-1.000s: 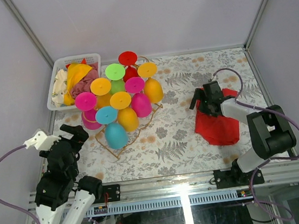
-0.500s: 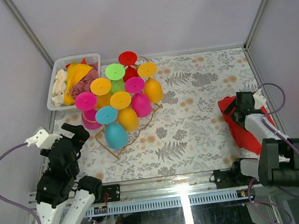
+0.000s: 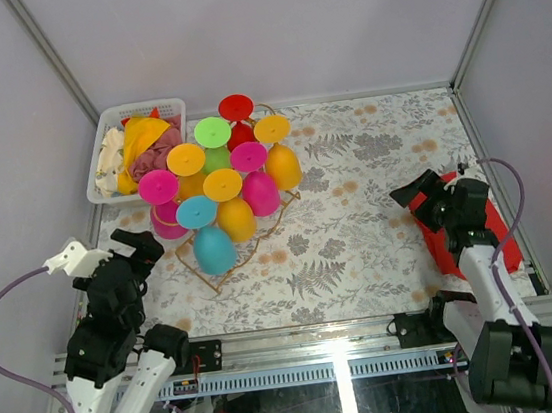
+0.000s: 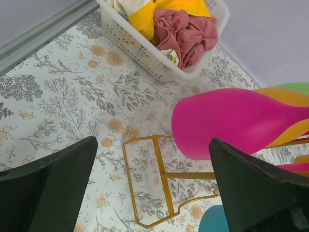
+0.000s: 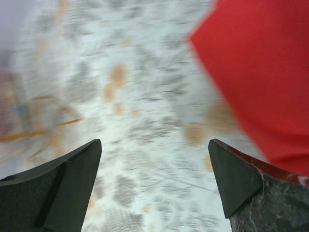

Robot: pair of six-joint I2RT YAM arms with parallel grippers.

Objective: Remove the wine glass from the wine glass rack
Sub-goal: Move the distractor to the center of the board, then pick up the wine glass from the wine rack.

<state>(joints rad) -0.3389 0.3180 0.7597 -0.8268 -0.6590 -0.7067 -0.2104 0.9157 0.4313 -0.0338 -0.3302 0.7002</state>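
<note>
The gold wire wine glass rack (image 3: 259, 231) stands left of centre on the floral table. It holds several coloured plastic wine glasses, bases up, among them a teal glass (image 3: 212, 246) at the front and a magenta glass (image 3: 160, 188). My left gripper (image 3: 143, 248) is open and empty, just left of the rack. In the left wrist view the rack's end (image 4: 164, 180) and the magenta glass (image 4: 231, 122) lie between and beyond my open left gripper (image 4: 154, 193). My right gripper (image 3: 413, 197) is open and empty, far right of the rack; the right wrist view (image 5: 154, 188) is blurred.
A white plastic basket (image 3: 97, 178) with cloths stands at the back left, also seen in the left wrist view (image 4: 145, 50). A red cloth (image 3: 486, 233) lies by the right wall under the right arm, and shows in the right wrist view (image 5: 260, 72).
My right arm moved a little to the right, and the red cloth went right with it. The right gripper now points left, open, off the cloth. The left arm barely moved.
</note>
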